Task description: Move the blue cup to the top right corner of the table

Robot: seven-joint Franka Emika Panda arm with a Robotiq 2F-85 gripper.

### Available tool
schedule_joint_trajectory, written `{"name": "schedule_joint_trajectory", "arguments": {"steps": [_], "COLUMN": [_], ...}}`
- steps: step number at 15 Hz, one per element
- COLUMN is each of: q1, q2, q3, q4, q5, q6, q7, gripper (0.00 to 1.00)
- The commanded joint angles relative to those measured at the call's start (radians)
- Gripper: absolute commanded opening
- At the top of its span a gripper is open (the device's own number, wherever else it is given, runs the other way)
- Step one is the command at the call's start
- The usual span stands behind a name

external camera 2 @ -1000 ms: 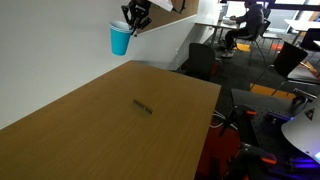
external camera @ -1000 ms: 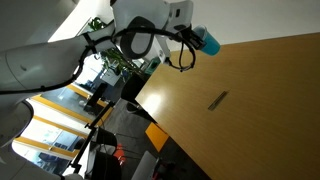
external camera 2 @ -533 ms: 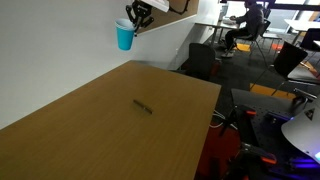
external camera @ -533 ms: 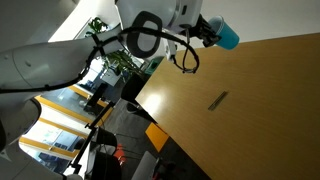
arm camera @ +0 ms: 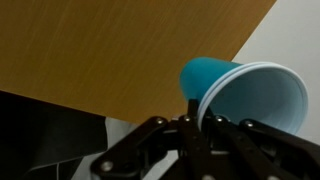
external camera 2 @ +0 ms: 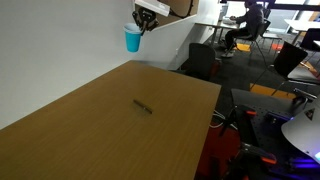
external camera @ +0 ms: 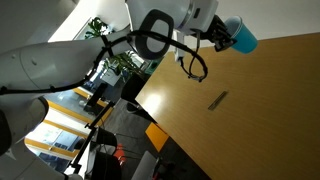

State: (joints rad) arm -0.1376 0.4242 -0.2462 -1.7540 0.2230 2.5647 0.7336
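The blue cup is held in the air in my gripper, well above the table. It also shows in an exterior view, hanging from the gripper above the table's far corner. In the wrist view the cup lies on its side, its pale rim facing the camera, and the jaws are shut on the rim's edge. The wooden table lies below.
A thin dark pen-like object lies on the table top, also seen in an exterior view. A white wall runs along the table's far side. Office chairs and desks stand beyond the table's end.
The gripper has carried the cup further along above the table toward its far corner, and a little lower. The pen-like object has not moved.
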Motion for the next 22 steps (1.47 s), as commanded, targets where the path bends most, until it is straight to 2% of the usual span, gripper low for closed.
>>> {"name": "schedule_joint_trajectory", "arguments": {"steps": [1,5,10,14,22], "q1": [-0.031,-0.064,-0.106,-0.095,-0.109], "q2": [0.037,0.085,0.175,0.245,0.356], "q3": [-0.004,-0.003,0.030,0.006,0.010], "q4": [0.065,0.110,0.171,0.219,0.298], "q5": [0.018,0.027,0.106,0.095,0.097], "q6": [-0.085,-0.130,-0.066,-0.089,-0.124], "q7": [0.041,0.057,0.041,0.087,0.140], "gripper": [0.01,0.01,0.01,0.01,0.01]}}
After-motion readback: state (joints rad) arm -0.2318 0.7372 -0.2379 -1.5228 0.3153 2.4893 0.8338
